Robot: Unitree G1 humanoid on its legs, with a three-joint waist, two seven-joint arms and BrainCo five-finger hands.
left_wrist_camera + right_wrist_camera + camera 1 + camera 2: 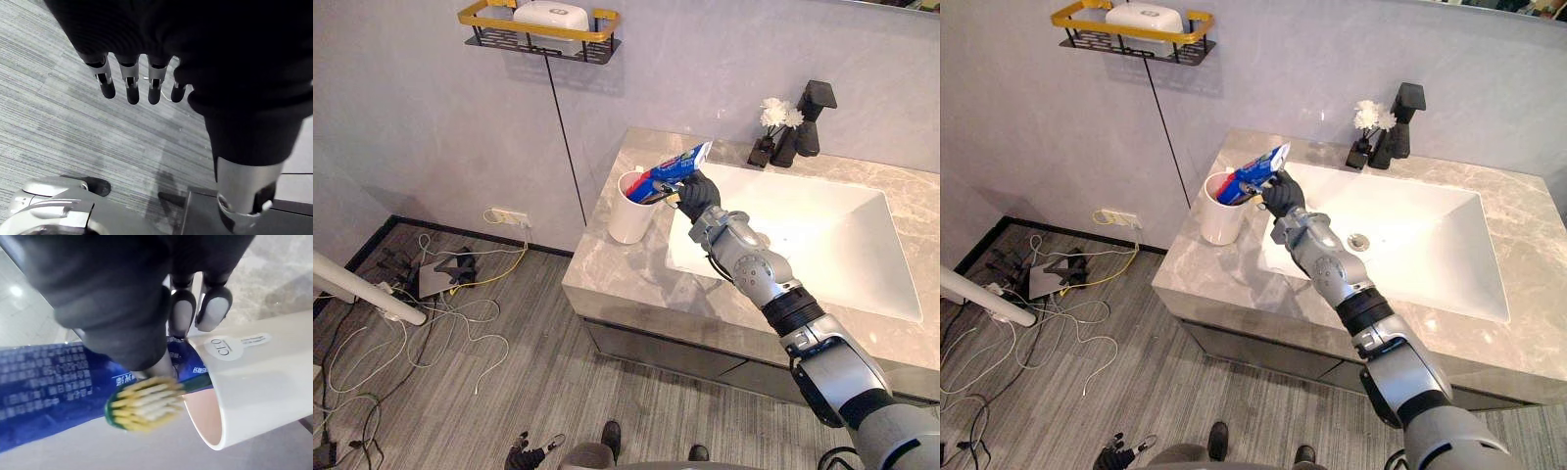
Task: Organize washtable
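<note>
Off-task items I log from my station:
- Upper left: black wire shelf [533,41] with gold rail, white case [551,15] resting in it.
- Left of centre: wall socket strip [509,216].
- Lower left: loose white cables [460,311] on grey plank floor [548,392].
- Left edge: slanting white tube [362,287].

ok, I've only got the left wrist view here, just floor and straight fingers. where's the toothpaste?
Observer: The right hand is shut on the blue toothpaste tube, with the tube's lower end at the mouth of the white cup.
Operator: Toothbrush?
Observer: The right wrist view shows the toothbrush head by the thumb, just outside the cup's rim.
Operator: Where's the cup?
Observer: Upright on the counter, left of the sink.
</note>
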